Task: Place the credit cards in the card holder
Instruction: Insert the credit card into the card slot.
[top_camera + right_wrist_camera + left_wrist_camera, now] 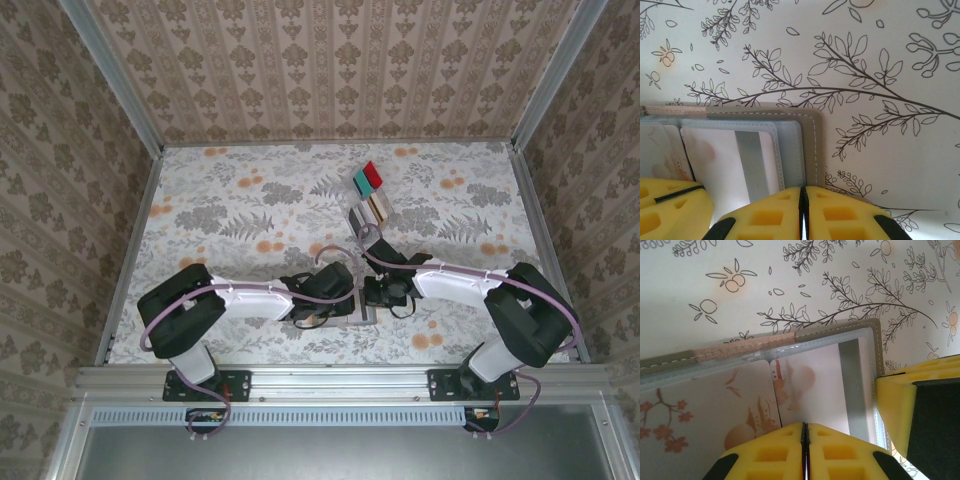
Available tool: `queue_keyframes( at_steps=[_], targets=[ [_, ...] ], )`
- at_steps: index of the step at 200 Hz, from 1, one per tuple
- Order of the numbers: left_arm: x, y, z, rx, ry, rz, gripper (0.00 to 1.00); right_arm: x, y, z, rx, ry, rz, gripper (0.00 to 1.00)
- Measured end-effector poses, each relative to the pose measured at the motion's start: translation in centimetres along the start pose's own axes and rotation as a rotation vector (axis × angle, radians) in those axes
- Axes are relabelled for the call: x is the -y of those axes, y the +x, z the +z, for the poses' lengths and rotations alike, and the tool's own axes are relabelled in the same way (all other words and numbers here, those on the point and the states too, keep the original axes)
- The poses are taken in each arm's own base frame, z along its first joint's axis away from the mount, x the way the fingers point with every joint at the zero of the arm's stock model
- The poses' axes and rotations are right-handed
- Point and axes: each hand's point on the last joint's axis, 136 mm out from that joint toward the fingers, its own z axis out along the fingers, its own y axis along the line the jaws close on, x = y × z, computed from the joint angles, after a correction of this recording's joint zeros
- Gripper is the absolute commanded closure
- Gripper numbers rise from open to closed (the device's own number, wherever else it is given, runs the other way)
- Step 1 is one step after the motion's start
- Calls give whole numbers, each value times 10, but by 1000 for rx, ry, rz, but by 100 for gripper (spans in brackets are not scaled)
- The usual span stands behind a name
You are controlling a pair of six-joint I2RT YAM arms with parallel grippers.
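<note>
Floral tabletop (220, 200), walled on three sides. The left arm (250, 297) and right arm (455, 282) both reach inward and low, wrists meeting near the middle of the near edge, just apart.

Top view: the rack (367, 208) stands further back at centre, its near end close to the right hand, with a red card (373, 175) and a teal card (361, 181) at its far end.

Wrist views: the wallet (850, 327) lies open and flat on the tabletop under both hands, grey-brown border with white stitching and clear pockets. A pale card with a grey stripe (815, 385) sits in the right-side pocket. The panel next to it shows an orange-brown flower print.

Left hand (804, 432): yellow fingers pressed together, tips over the striped card, nothing visible between them. Right hand (802, 197): fingers likewise closed, over the wallet's right edge. Each wrist view catches the other hand's yellow finger at its edge, so the two are close.
</note>
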Motion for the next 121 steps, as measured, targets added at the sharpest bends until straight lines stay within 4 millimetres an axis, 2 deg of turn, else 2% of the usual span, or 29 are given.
queue_keyframes(
  at_steps=[65,121],
  targets=[
    [-10,-2,-11,18,-49,-8,83,0,0,0,3,-2,0,87],
    [-10,-2,-12,10,-62,-6,83,0,0,0,2,-1,0,87]
  ],
)
